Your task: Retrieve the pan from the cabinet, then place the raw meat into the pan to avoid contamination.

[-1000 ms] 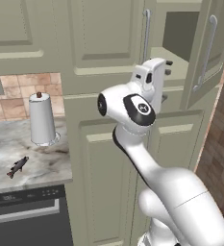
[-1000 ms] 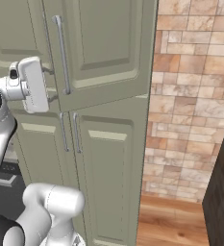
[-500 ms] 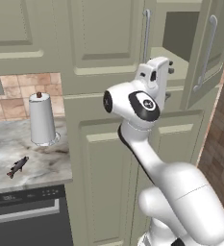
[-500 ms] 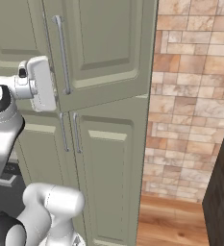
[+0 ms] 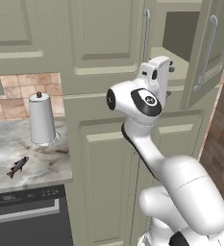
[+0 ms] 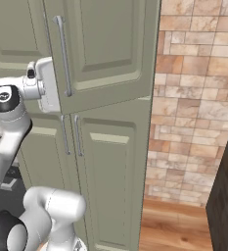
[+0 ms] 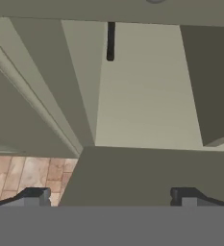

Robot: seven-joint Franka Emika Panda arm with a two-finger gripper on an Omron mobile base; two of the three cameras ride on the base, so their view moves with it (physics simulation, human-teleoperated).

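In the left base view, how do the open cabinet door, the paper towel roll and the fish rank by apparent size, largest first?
1. The open cabinet door, largest, though it stands nearer the camera than the counter items.
2. The paper towel roll.
3. The fish, clearly smallest.

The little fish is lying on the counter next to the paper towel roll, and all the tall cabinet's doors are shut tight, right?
Not quite. The fish does lie on the counter near the paper towel roll, but the tall cabinet is not all shut: its upper right door stands swung open, with the dark inside showing. The left base view shows it.
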